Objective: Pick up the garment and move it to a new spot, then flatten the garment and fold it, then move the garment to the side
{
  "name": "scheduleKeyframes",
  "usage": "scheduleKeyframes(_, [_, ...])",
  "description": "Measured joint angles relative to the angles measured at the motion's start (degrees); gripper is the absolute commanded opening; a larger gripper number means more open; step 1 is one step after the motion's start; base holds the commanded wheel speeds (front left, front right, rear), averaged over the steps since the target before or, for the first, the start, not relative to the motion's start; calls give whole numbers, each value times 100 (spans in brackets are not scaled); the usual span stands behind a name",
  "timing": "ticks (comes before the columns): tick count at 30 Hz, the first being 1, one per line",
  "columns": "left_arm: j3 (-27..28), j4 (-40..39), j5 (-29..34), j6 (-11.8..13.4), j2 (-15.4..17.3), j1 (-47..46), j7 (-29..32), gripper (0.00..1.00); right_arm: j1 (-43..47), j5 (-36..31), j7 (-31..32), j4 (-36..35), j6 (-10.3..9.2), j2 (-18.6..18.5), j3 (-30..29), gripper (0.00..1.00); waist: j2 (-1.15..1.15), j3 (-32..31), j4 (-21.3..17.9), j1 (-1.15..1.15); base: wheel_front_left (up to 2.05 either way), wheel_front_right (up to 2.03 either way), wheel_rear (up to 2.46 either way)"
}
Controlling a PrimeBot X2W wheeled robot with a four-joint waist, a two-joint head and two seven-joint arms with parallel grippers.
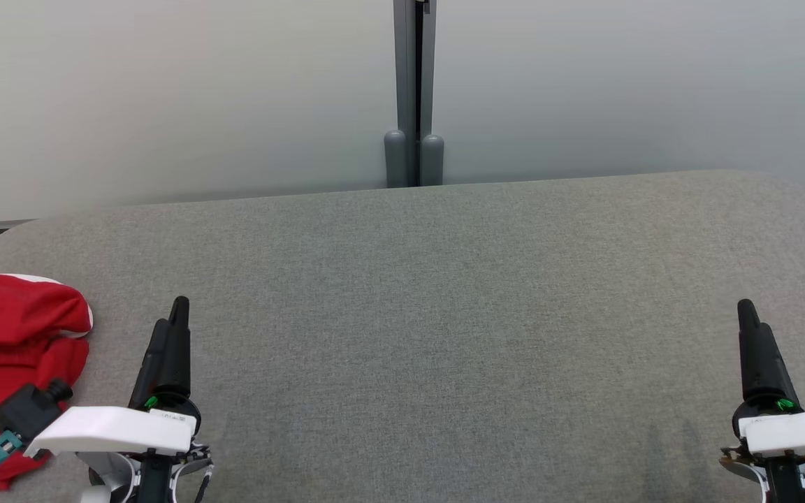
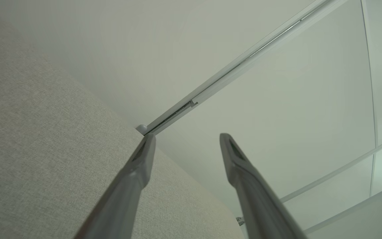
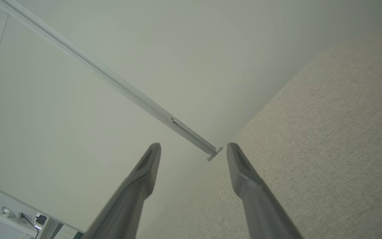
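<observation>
A grey fabric-covered table (image 1: 444, 314) with rounded corners runs across the head view, backed by a pale wall (image 1: 165, 91) split by a grey vertical post (image 1: 414, 84).

The garment (image 1: 4, 349) is red cloth with a narrow white stripe along its upper fold, lying crumpled in a loose heap with soft creases rather than spread flat. It sits at the table's near left corner and runs off the left edge of the head view, so its full shape cannot be told. In the left wrist view a small sliver of the red shows at the far left edge.

The left gripper (image 1: 170, 314) hovers over bare table with its dark fingers (image 2: 138, 172) spread well apart (the left wrist view shows a clear gap between them) and nothing in its grasp. The right gripper (image 1: 752, 316) is likewise spread wide and empty, its fingers (image 3: 254, 196) also over plain grey fabric, near the table's right side.

The garment lies just beside the left gripper, on its outer left side, apart from the fingertips. A black plug (image 1: 25, 412) with a teal cable on the left wrist overlaps the cloth in the head view. The right gripper is well apart from the garment, across the table.
</observation>
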Motion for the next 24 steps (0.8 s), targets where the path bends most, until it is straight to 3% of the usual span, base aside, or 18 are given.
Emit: scheduleKeyframes(24, [-252, 226, 2218, 96, 176, 25, -454, 100, 246, -2108, -205, -120, 0, -120, 375, 100, 0, -124, 1, 0, 0, 0, 0])
